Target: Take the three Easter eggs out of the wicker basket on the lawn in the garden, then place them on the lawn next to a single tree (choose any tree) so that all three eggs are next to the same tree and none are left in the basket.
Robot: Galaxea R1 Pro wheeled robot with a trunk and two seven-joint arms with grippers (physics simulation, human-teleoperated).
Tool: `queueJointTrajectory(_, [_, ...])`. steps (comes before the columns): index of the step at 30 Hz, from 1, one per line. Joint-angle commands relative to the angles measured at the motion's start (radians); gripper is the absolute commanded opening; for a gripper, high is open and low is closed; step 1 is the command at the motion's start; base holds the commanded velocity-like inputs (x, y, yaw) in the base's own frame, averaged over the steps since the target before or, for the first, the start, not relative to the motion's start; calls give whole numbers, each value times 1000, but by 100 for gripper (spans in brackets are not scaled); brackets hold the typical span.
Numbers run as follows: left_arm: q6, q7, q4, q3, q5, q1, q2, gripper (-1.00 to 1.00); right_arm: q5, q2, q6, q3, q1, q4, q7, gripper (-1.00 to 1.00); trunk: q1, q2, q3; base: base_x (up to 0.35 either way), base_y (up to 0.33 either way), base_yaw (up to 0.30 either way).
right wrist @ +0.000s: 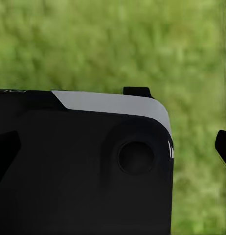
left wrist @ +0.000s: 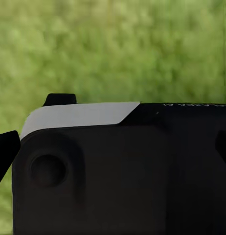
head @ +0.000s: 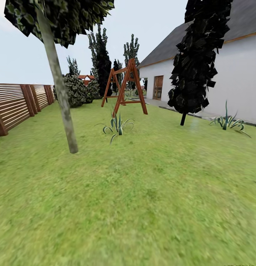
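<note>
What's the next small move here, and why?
Probably turn the base or head to look for the basket. The head view shows open lawn, a slim-trunked tree at the left, a swing frame, a fence and a house, but no basket or eggs. Both wrist views face grass over dark robot housing, so neither arm is near anything to grasp.

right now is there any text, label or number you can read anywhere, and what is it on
No text can be read.
Pale marks on the edge of the dark robot body in the left wrist view: too small and blurred.
A faint mark on the dark robot body in the right wrist view: also unreadable.
</note>
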Motion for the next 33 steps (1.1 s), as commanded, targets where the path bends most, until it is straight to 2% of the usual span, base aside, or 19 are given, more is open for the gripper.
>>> queueJointTrajectory(1, [0,1,-2,1,2,1,-1,100,1,0,-3,1,-1,1,1,100,0,0,-1,242,-217,-259])
queueJointTrajectory(19, [0,2,-2,1,3,1,-2,100,1,0,-3,1,-1,0,0,100,0,0,-1,249,-212,-255])
queueJointTrajectory(33, [0,-1,-2,1,3,1,-1,100,-2,2,-2,-2,-1,0,-1,100,0,0,-1,286,-164,-36])
